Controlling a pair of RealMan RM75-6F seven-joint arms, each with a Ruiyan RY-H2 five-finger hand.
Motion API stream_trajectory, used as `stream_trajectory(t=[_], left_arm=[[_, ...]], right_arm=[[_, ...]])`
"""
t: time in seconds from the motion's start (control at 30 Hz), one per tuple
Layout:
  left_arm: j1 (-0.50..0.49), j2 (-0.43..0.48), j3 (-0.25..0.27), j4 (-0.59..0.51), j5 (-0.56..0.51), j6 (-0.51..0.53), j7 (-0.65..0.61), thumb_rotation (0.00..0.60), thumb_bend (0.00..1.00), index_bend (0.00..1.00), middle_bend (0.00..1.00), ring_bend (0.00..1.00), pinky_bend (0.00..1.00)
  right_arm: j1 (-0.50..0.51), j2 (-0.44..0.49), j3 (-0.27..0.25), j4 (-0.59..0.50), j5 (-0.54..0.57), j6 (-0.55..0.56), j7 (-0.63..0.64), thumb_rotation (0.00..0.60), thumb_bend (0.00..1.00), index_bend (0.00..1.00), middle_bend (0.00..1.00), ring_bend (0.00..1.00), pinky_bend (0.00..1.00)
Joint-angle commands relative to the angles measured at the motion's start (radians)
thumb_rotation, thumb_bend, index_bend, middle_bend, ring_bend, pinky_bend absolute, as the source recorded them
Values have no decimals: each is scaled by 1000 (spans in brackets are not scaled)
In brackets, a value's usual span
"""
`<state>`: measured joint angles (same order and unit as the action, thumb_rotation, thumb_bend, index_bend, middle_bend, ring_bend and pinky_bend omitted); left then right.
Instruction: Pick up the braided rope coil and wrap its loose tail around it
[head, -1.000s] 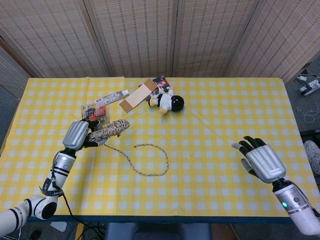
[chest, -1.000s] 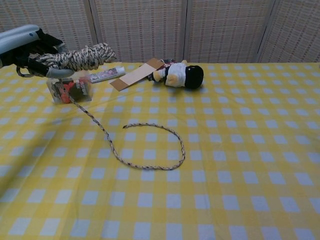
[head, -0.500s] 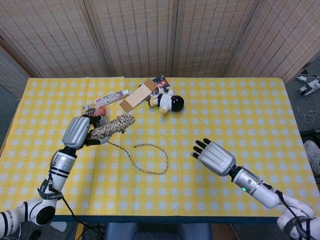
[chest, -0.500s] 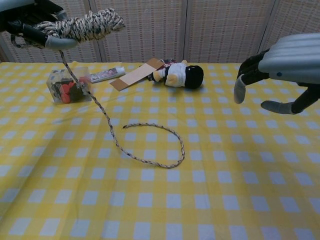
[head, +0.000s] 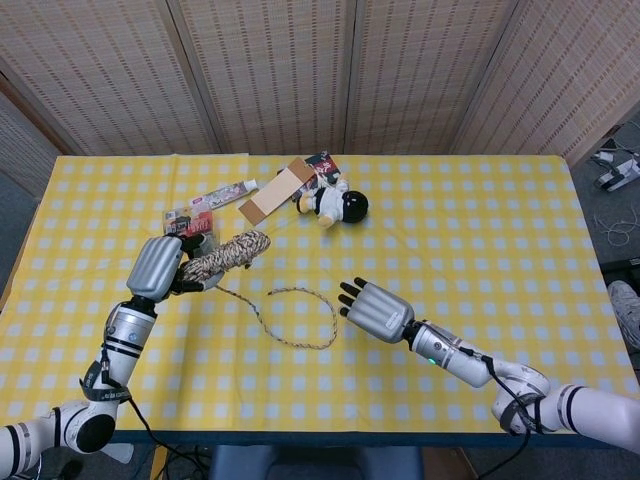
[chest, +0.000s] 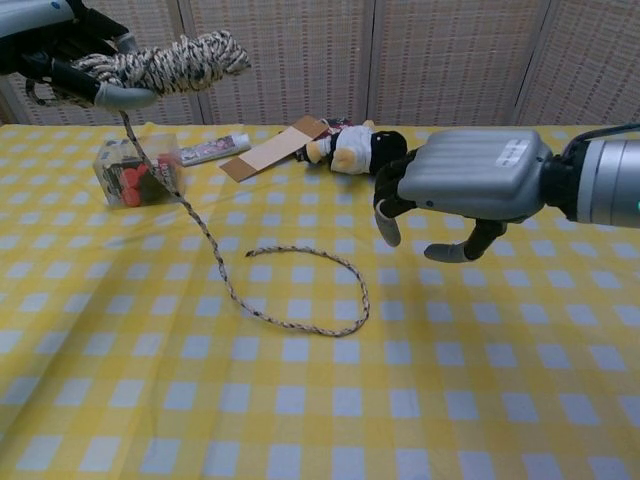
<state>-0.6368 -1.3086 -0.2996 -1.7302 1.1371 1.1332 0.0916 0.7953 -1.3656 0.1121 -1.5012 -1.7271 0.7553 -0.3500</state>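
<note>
At left of centre in the head view, the braided rope coil (head: 226, 253) is held above the table by the left hand (head: 158, 268), fingers closed round it. Its loose tail (head: 300, 318), judged light and limp, is best pinched near its free end. Beside the tail, the right hand (head: 375, 310) hovers, fingers parted, nothing held.

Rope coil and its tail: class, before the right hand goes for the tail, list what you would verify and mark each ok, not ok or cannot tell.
1. Rope coil gripped by left hand, lifted off the table: ok.
2. Loose tail fully visible, lying in a loop on the tablecloth: ok.
3. Right hand holds nothing, fingers apart: ok.
4. Right hand touching the tail: not ok, it hovers beside the loop.
5. Plush toy away from the tail: ok.
</note>
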Motion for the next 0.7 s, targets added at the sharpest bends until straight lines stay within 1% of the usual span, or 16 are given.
stream_trajectory(t=[0.03,0.1,0.23,0.33,0.37,0.4,0.53,0.7], left_arm=[[3,0,1,0,-6,5,1,506,250,703,685,559,421],[5,-1,2,-1,-9,9,0,506,250,703,685,559,421],[7,0,6,-1,-10,10,2,507,250,703,685,560,421],[7,-3,7,0,-13,10,1,505,251,703,685,560,421],[7,-4,8,1,-14,10,0,505,250,703,685,560,421],[8,-5,8,2,-14,11,-2,507,250,703,685,560,421],[10,-10,12,8,-13,10,-7,507,250,704,685,559,410],[13,-12,17,15,-14,7,-17,506,250,705,685,559,380]], right_arm=[[29,-72,-15,81,-22,36,43,600,282,439,290,125,250],[36,-105,-22,118,-26,55,63,600,235,462,286,112,226],[46,-158,-32,175,-27,83,93,600,217,496,286,103,170],[56,-190,-43,209,-31,97,118,600,217,523,285,93,75],[58,-199,-46,220,-33,104,121,600,217,524,280,82,31],[60,-209,-50,231,-34,110,127,600,216,524,273,66,8],[60,-238,-61,266,-34,139,146,600,215,524,215,2,0],[60,-278,-83,329,-37,170,192,600,214,524,146,0,0]])
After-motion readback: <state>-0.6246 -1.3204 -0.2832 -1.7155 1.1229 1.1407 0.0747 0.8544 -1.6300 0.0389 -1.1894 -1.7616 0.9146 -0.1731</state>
